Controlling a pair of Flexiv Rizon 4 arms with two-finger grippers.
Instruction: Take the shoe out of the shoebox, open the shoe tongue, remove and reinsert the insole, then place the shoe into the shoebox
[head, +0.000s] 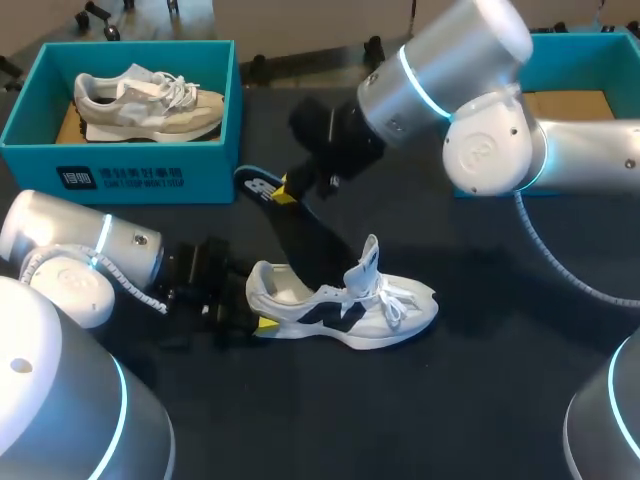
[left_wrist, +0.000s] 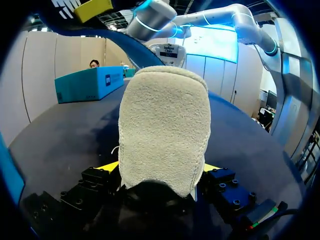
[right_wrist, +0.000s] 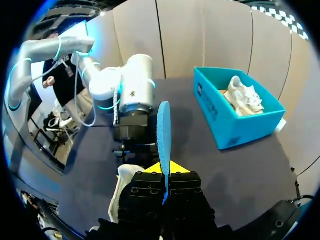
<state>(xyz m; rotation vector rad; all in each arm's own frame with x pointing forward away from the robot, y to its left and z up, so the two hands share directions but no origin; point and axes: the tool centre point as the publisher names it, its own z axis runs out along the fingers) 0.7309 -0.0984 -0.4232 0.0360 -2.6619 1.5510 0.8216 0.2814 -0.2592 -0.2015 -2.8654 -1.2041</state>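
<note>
While the left gripper (head: 262, 322) pinches the heel of the shoe (head: 350, 305), the right gripper (head: 285, 190) clamps the insole (head: 310, 235), its lower end inside the shoe below; seating and boxing likely remain.

Upright blue insole (right_wrist: 163, 131) in the right claw (right_wrist: 165, 169), white shoe (right_wrist: 124, 192) beneath, teal shoebox (right_wrist: 225, 127) beyond.

Left tool (left_wrist: 160, 167), low, clamps the shoe (head: 345, 305); right tool (right_wrist: 164, 169), raised, pinches the insole (head: 300, 235).

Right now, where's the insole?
Head view, middle of the table: the insole is pinched in the right end effector, slanting down toward the opening of the white shoe.
</note>
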